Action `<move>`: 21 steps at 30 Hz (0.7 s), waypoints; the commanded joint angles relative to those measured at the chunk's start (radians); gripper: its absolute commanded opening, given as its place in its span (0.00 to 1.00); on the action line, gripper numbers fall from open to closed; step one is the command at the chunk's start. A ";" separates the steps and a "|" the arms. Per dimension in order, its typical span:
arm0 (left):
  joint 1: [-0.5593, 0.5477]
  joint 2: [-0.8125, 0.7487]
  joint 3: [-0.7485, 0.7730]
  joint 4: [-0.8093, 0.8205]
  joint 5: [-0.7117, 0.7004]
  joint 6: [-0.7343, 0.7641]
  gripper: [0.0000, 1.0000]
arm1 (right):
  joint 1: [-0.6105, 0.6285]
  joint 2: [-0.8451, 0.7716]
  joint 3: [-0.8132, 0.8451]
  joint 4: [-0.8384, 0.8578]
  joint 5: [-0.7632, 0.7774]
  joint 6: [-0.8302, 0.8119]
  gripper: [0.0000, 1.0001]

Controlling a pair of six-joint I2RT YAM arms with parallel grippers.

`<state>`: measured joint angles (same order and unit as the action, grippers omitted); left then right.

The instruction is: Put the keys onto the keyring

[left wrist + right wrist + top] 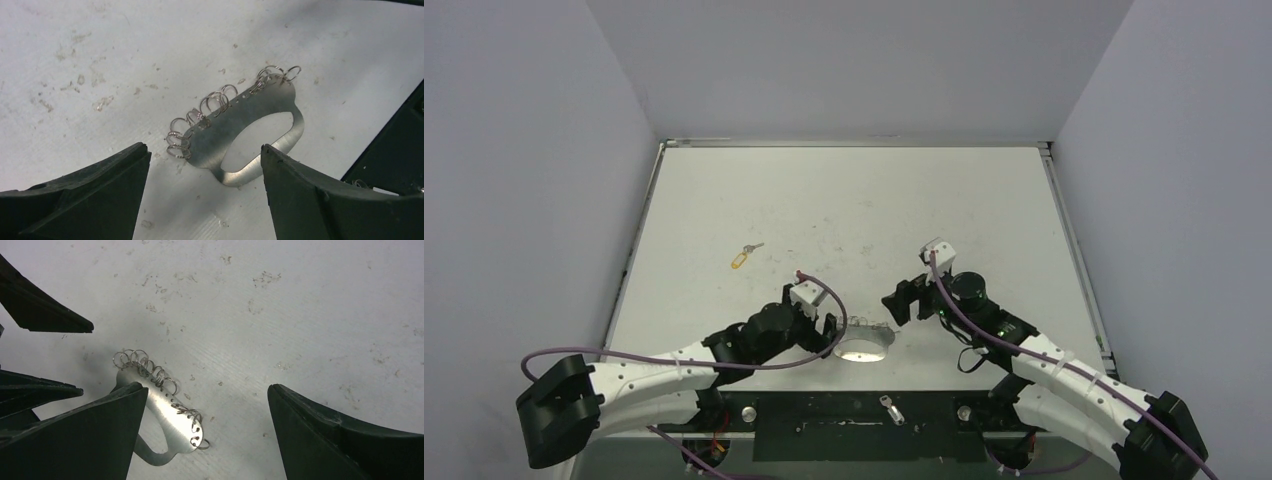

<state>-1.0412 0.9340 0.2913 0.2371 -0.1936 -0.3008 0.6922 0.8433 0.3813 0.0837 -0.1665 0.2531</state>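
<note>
Keyring (pixel 862 348) lies flat on white table (pixel 844 190), close to near edge, btwn the two arms. It's a flat silver oval plate w/ a big cutout and a row of small rings (pixel 215 102) along one long edge. Table surface is scuffed, w/ dark specks.

Left gripper (pixel 829 332) sits just beside the keyring, on its left in top view. In left wrist view the fingers (pixel 100 192) are spread wide. The keyring is on the table in the gap and nothing is pinched. One fingertip overlaps the loop end there; touching or not, can't tell.

Right gripper (pixel 902 300) is to the right of the keyring and a bit further back, apart from it. Its fingers (pixel 340 435) are spread wide w/ nothing held. In right wrist view one finger hides part of the keyring, and the left gripper's black fingertips show at the left edge.

Keys:
- **Yellow-tag key** (pixel 742 257) is on the table, further back and to the left, well apart from the keyring & both grippers.
- **Silver key** (pixel 891 409) lies on the black base plate (pixel 804 440) btwn the arm bases, off the white surface. It is near the keyring, not touching. Head colour is too small to tell.
</note>
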 commanded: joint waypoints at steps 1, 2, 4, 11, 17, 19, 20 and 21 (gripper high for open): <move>0.038 0.059 0.070 -0.073 -0.020 -0.148 0.80 | -0.011 0.003 0.042 -0.069 0.085 0.085 0.96; 0.053 0.073 0.082 -0.090 -0.006 -0.168 0.79 | -0.012 0.010 0.046 -0.079 0.098 0.105 0.96; 0.093 0.101 0.104 -0.115 0.042 -0.212 0.77 | -0.014 0.032 0.062 -0.148 0.122 0.143 0.95; 0.179 0.169 0.157 -0.154 0.119 -0.319 0.71 | -0.019 0.145 0.103 -0.226 0.048 0.200 0.88; 0.206 0.221 0.187 -0.193 0.138 -0.376 0.65 | -0.019 0.216 0.114 -0.237 -0.011 0.222 0.72; 0.215 0.238 0.197 -0.210 0.151 -0.390 0.63 | -0.019 0.225 0.114 -0.240 -0.021 0.224 0.66; 0.219 0.246 0.200 -0.216 0.156 -0.399 0.63 | -0.019 0.229 0.113 -0.239 -0.024 0.225 0.65; 0.224 0.253 0.204 -0.220 0.162 -0.409 0.62 | -0.019 0.233 0.113 -0.240 -0.027 0.226 0.64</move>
<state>-0.8360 1.1656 0.4416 0.0414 -0.0696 -0.6518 0.6800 1.0676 0.4507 -0.1616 -0.1600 0.4583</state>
